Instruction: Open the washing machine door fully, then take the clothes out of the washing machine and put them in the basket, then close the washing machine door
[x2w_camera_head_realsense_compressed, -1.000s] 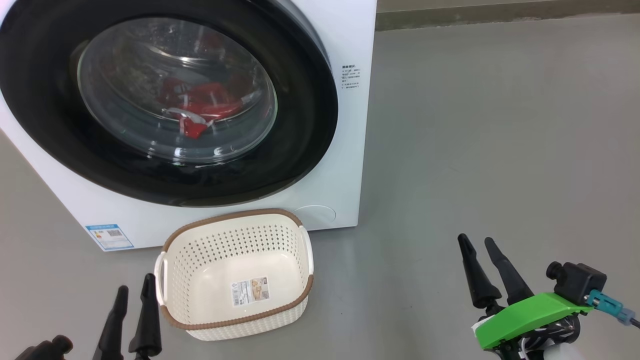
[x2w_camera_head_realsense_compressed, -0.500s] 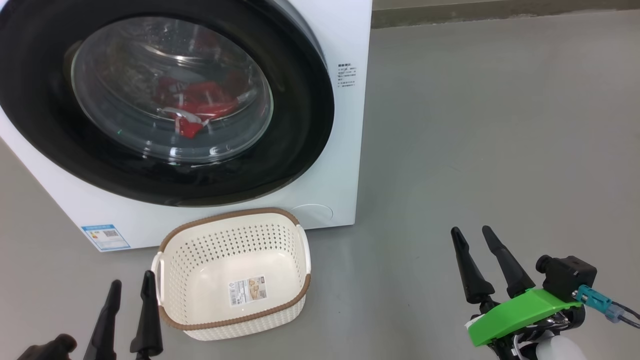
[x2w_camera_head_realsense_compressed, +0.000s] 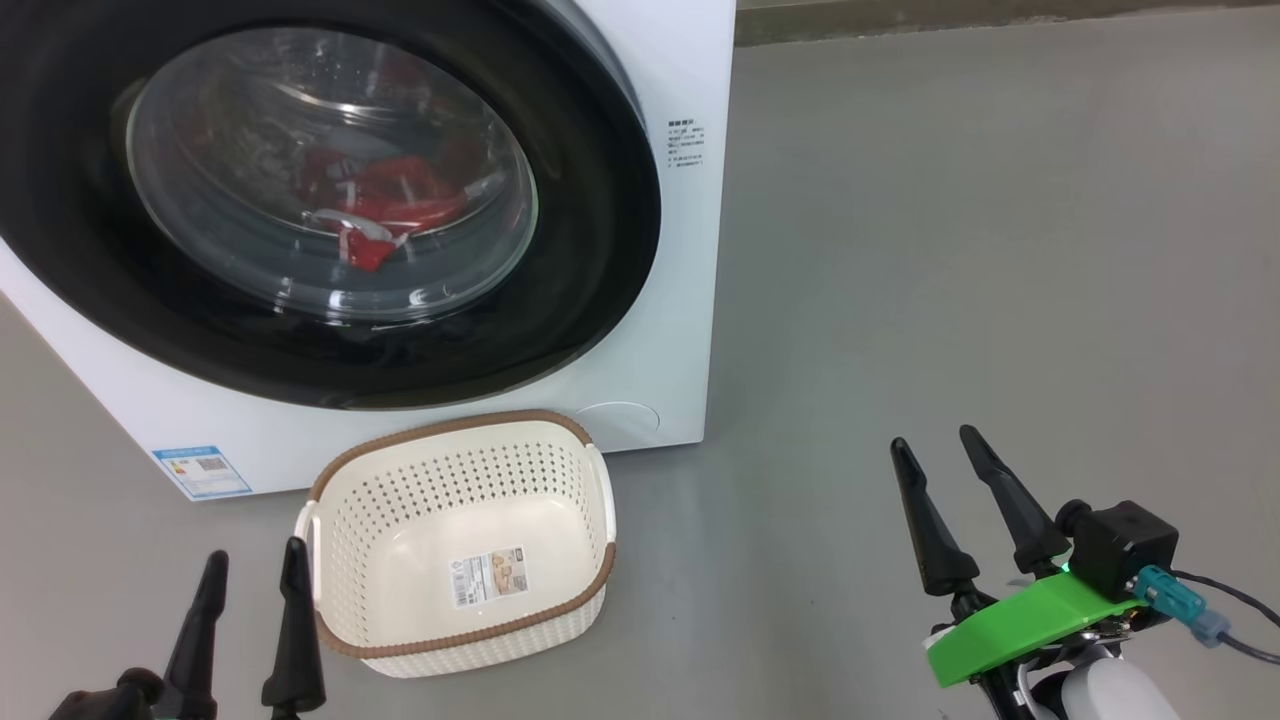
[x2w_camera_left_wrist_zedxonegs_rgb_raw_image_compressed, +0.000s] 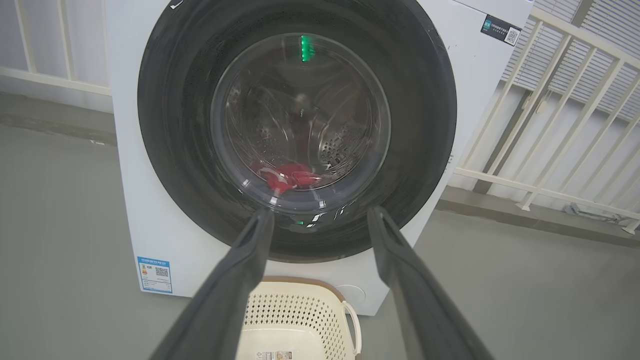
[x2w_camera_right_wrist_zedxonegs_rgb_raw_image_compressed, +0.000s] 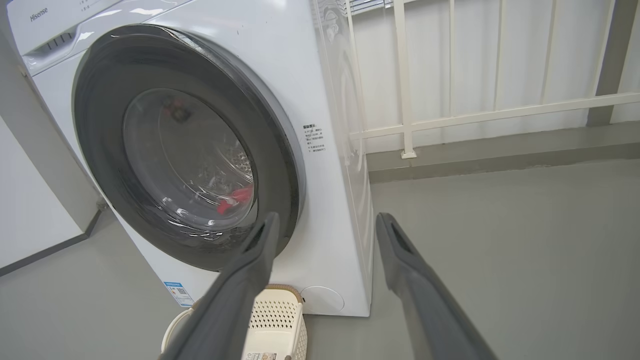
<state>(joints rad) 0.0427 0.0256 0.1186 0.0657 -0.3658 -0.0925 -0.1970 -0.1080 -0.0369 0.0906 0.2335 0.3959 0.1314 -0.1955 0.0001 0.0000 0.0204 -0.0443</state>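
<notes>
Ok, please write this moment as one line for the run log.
washing machine door: covers opening | clothes: inside washing machine | basket: no clothes, on floor | left gripper: open, empty | right gripper: open, empty

Smooth grey floor (x2w_camera_head_realsense_compressed: 960, 250) runs back to a white railing (x2w_camera_right_wrist_zedxonegs_rgb_raw_image_compressed: 403, 75) before a pale wall (x2w_camera_right_wrist_zedxonegs_rgb_raw_image_compressed: 525, 60).

Grey brand lettering "Hisense" (x2w_camera_right_wrist_zedxonegs_rgb_raw_image_compressed: 39, 15) at 11 o'clock on big white front-loading washing machine (x2w_camera_right_wrist_zedxonegs_rgb_raw_image_compressed: 300, 70). Blue label (x2w_camera_head_realsense_compressed: 201, 470) with QR code at its 7 o'clock: print illegible. Paper label (x2w_camera_head_realsense_compressed: 488, 576) inside cream perforated plastic basket (x2w_camera_head_realsense_compressed: 500, 642): unreadable.
</notes>
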